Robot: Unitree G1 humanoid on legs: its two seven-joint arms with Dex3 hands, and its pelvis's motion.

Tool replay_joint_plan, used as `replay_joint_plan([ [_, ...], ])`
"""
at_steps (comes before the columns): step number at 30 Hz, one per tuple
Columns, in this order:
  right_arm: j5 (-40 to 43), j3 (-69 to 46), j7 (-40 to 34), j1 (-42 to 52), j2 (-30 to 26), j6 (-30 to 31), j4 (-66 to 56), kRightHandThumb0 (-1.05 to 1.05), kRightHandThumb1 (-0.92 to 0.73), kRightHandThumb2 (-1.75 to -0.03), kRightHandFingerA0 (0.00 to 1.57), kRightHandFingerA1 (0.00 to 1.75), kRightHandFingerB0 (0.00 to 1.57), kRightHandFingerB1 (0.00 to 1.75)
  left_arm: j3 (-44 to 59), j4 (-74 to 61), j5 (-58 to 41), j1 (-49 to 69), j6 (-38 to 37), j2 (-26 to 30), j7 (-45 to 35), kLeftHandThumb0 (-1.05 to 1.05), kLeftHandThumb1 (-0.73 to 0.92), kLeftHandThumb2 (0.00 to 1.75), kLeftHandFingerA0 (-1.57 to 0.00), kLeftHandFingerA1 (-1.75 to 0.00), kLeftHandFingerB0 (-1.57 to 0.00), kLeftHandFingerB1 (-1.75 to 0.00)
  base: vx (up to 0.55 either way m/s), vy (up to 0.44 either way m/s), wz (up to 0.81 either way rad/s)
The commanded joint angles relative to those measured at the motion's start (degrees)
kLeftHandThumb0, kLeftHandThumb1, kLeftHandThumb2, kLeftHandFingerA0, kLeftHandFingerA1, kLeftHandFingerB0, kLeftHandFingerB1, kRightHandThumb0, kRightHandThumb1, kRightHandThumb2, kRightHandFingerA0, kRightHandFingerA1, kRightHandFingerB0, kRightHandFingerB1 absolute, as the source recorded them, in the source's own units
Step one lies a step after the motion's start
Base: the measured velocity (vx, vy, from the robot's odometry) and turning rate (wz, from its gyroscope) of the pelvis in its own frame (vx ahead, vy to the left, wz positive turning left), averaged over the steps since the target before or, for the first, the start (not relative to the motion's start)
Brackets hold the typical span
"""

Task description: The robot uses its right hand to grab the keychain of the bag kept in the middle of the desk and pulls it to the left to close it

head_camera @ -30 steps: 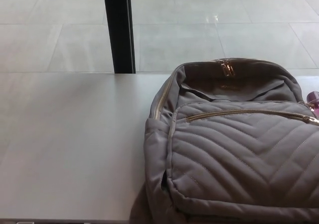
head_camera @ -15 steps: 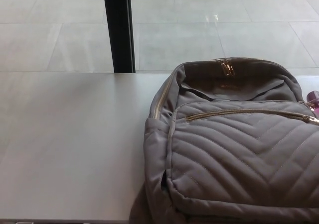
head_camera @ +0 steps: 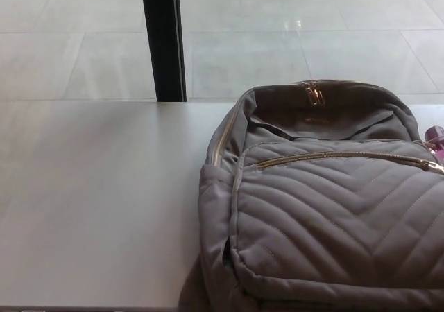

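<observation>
A grey-brown quilted backpack (head_camera: 333, 215) lies flat on the white desk (head_camera: 97, 201), filling the right half of the head view. A gold zipper (head_camera: 340, 157) runs across its front pocket, with the pull at the far right edge. A pinkish-purple keychain (head_camera: 435, 134) shows at the bag's right side, partly cut off by the picture edge. More gold hardware (head_camera: 314, 93) sits at the bag's top. Neither of my hands is in view.
A black vertical post (head_camera: 163, 40) stands behind the desk's far edge, left of the bag. Pale tiled floor (head_camera: 291, 41) lies beyond. The desk's near edge runs along the bottom of the picture.
The whole picture has shifted a few pixels to the left, so the camera has moved slightly. The bag and keychain have not moved.
</observation>
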Motion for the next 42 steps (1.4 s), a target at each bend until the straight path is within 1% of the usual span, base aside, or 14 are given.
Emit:
replay_joint_plan([
  [1, -6.3, 1.6, 0.3, 0.5, -1.9, -6.0, -0.2, -0.59, -0.73, -0.62, 0.57, 0.51, 0.46, 0.39, -0.3, 0.1, -0.5, 0.1, -1.1, 1.3, -0.5, -0.69, 0.52, 0.95, -0.51, -0.70, -0.27, -0.53, 0.00, 0.000, 0.00],
  [3, -7.1, 2.1, 0.7, 0.4, -2.2, -6.6, -0.1, -0.60, -0.73, -0.62, 0.56, 0.50, 0.47, 0.39, 0.0, 0.2, -0.8, 0.0, -1.0, 1.3, -0.6, -0.73, 0.67, 0.60, -0.54, -0.66, -0.35, -0.42, 0.00, 0.000, 0.00],
  [11, -10.7, 3.5, 0.5, 2.1, -2.8, -10.0, 1.7, -0.64, -0.60, -0.97, 0.51, 0.61, 0.42, 0.53, 0.3, 2.1, -1.3, -0.9, -1.8, 1.2, -1.6, -0.78, 0.56, 0.95, -0.51, -0.71, -0.28, -0.53, 0.00, 0.000, 0.00],
  [12, -10.7, 3.6, 0.5, 2.3, -2.7, -10.2, 1.7, -0.63, -0.76, -0.63, 0.57, 0.50, 0.48, 0.39, 0.4, 1.7, -1.6, -0.8, -1.7, 1.2, -1.7, -0.74, 0.70, 0.62, -0.55, -0.69, -0.33, -0.43, 0.00, 0.000, 0.00],
  [15, -11.5, 3.8, 0.4, 2.8, -2.6, -10.4, 1.3, -0.63, -0.75, -0.63, 0.58, 0.52, 0.48, 0.39, 0.4, 0.8, -1.9, -0.3, -1.7, 1.0, -2.1, -0.71, 0.55, 0.97, -0.52, -0.71, -0.27, -0.53, 0.00, 0.000, 0.00],
  [25, -17.5, 6.2, -1.0, 4.2, -3.6, -9.0, 0.2, -0.63, -0.75, -0.62, 0.63, 0.63, 0.48, 0.36, 0.5, 0.7, -2.5, -0.7, -1.3, 1.2, -3.5, -0.76, 0.73, 0.62, -0.49, -0.67, -0.34, -0.43, 0.00, 0.000, 0.00],
  [26, -17.7, 6.4, -1.2, 4.3, -3.4, -9.3, 0.3, -0.61, -0.74, -0.62, 0.65, 0.64, 0.49, 0.37, 0.2, 0.4, -2.2, -0.6, -1.8, 1.2, -3.3, -0.73, 0.57, 0.97, -0.47, -0.70, -0.26, -0.53, 0.00, 0.000, 0.00],
  [28, -18.2, 7.1, -1.3, 4.3, -3.1, -8.7, -0.4, -0.61, -0.73, -0.62, 0.66, 0.64, 0.49, 0.36, 0.3, 0.9, -2.3, -1.0, -1.2, 1.2, -2.9, -0.74, 0.75, 0.62, -0.52, -0.66, -0.34, -0.41, 0.00, 0.000, 0.00],
  [29, -18.3, 7.6, -1.2, 4.2, -2.9, -9.2, -0.8, -0.61, -0.59, -0.96, 0.64, 0.73, 0.39, 0.51, 0.3, 0.7, -2.3, -0.8, -1.5, 1.2, -3.1, -0.79, 0.57, 1.01, -0.51, -0.70, -0.29, -0.52, 0.00, 0.000, 0.00],
  [31, -18.5, 8.1, -1.2, 4.0, -2.6, -8.7, -1.5, -0.59, -0.73, -0.62, 0.69, 0.67, 0.46, 0.35, 0.6, 0.8, -2.7, -0.9, -1.4, 1.1, -3.5, -0.79, 0.75, 0.62, -0.51, -0.67, -0.38, -0.42, 0.00, 0.000, 0.00],
  [35, -17.4, 8.1, -1.6, 4.0, -1.4, -9.0, -3.0, -0.53, -0.75, -0.63, 0.75, 0.85, 0.43, 0.35, 0.9, 0.8, -3.0, -0.9, -1.6, 0.9, -4.1, -0.81, 0.62, 1.04, -0.48, -0.70, -0.34, -0.55, 0.00, 0.000, 0.00],
  [36, -16.7, 8.1, -1.9, 3.7, -0.6, -9.3, -3.0, -0.50, -0.72, -0.62, 0.78, 0.87, 0.43, 0.37, 1.2, 0.7, -3.3, -1.0, -1.1, 0.8, -4.0, -0.79, 0.78, 0.63, -0.50, -0.68, -0.40, -0.43, 0.00, 0.000, 0.00],
  [40, -16.7, 8.1, -2.8, 3.2, 1.4, -8.6, -4.5, -0.35, -0.73, -0.62, 0.89, 1.00, 0.42, 0.38, 1.4, 0.8, -3.2, -1.2, -1.2, 0.8, -3.7, -0.81, 0.64, 1.05, -0.47, -0.70, -0.33, -0.55, 0.00, 0.000, 0.00],
  [42, -18.4, 8.8, -3.0, 2.6, 1.3, -7.5, -3.9, -0.21, -0.78, -0.63, 0.89, 1.21, 0.48, 0.40, 1.7, 1.2, -3.5, -1.5, -0.8, 0.8, -3.8, -0.80, 0.80, 0.65, -0.50, -0.67, -0.36, -0.44, 0.00, 0.000, 0.00],
])
